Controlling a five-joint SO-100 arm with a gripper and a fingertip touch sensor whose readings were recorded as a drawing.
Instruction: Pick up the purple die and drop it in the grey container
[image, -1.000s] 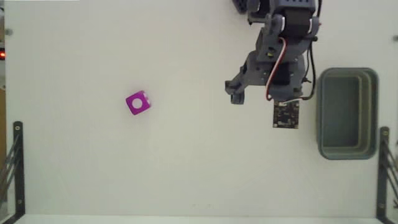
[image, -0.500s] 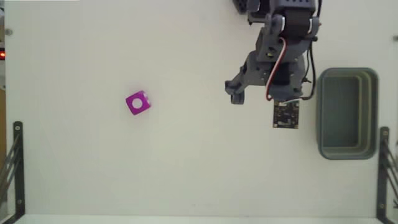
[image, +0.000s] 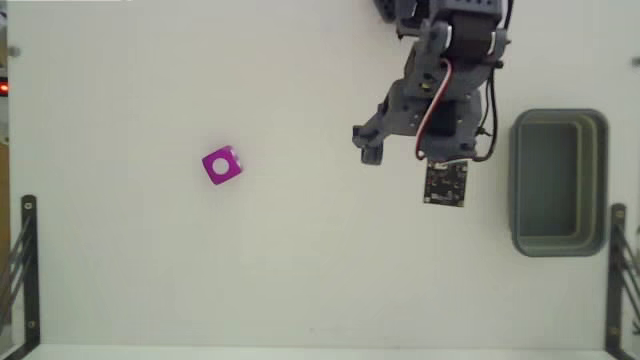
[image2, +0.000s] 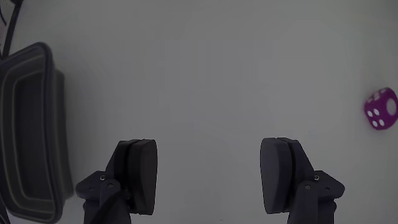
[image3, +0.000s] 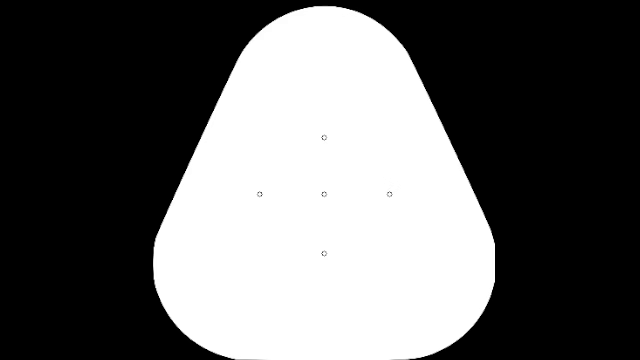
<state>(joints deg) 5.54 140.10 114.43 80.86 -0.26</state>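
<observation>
The purple die (image: 221, 165) lies alone on the white table, left of centre in the fixed view; in the wrist view the die (image2: 380, 109) sits at the far right edge, showing white pips. My gripper (image: 405, 158) hangs from the arm at the top, well to the right of the die and left of the grey container (image: 560, 119). Seen from the wrist, the gripper (image2: 209, 144) is open, its two dark fingers wide apart over bare table. The grey container (image2: 55, 124) fills the left edge of the wrist view, and nothing shows inside it.
Black metal brackets stand at the lower left (image: 25, 260) and lower right (image: 618, 270) table edges in the fixed view. A small circuit board (image: 445, 183) hangs below the wrist. The table's front edge runs along the bottom.
The arm and its gripper have shifted slightly left and up in the fixed view, toward the die's side. The die and container have not moved.
</observation>
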